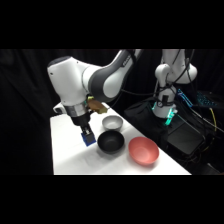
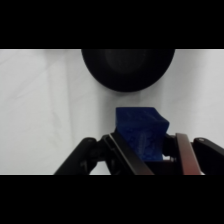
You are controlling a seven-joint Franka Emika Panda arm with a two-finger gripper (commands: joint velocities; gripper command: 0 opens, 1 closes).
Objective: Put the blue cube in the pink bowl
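The blue cube (image 2: 141, 132) sits between my fingers, and my gripper (image 2: 145, 150) is shut on it. In the side view the gripper (image 1: 88, 138) holds the blue cube (image 1: 89, 140) well above the white table (image 1: 70, 155), left of the black bowl. The pink bowl (image 1: 143, 150) rests at the table's front right, beyond the black bowl from the gripper. It is out of the wrist view.
A black bowl (image 1: 110, 142) lies between the gripper and the pink bowl; in the wrist view the black bowl (image 2: 128, 67) is straight ahead at the top. A grey bowl (image 1: 112, 122) stands behind it. Dark gear and cables fill the right side.
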